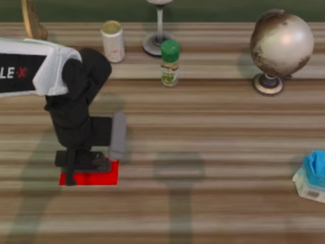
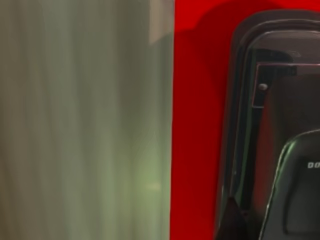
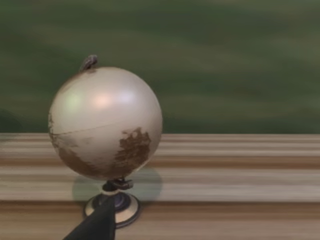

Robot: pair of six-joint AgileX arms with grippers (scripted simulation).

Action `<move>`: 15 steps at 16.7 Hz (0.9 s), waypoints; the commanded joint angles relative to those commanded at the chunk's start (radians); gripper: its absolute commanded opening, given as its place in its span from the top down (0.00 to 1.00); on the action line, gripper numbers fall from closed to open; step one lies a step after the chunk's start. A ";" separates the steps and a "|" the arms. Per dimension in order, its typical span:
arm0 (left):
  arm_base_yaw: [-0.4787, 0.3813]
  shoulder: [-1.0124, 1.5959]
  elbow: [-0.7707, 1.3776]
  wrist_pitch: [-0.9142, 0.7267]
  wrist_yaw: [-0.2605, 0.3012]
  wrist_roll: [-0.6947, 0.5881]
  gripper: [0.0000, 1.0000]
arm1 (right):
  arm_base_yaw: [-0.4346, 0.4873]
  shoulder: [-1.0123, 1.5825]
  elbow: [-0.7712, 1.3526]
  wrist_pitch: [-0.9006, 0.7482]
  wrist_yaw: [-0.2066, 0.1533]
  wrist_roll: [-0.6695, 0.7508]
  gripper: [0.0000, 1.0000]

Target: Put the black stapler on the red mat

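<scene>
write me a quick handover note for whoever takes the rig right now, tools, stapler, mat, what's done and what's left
Left tool: down over the red mat at the table's front left, at the black stapler; whether it grips or has let go cannot be told.
Right tool: not in the top view; its wrist camera faces the globe at the back right.
Stapler: lies over the mat's rear edge; the left wrist view shows red beside it.
Done: stapler brought to the mat.
Left: confirm it rests flat on the mat, release if held, lift the left arm away.
</scene>
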 joint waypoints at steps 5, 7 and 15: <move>0.000 0.000 0.000 0.000 0.000 0.000 0.62 | 0.000 0.000 0.000 0.000 0.000 0.000 0.00; 0.000 0.000 0.000 0.000 0.000 0.000 0.47 | 0.000 0.000 0.000 0.000 0.000 0.000 0.00; 0.000 0.000 0.000 0.000 0.000 0.000 0.00 | 0.000 0.000 0.000 0.000 0.000 0.000 0.00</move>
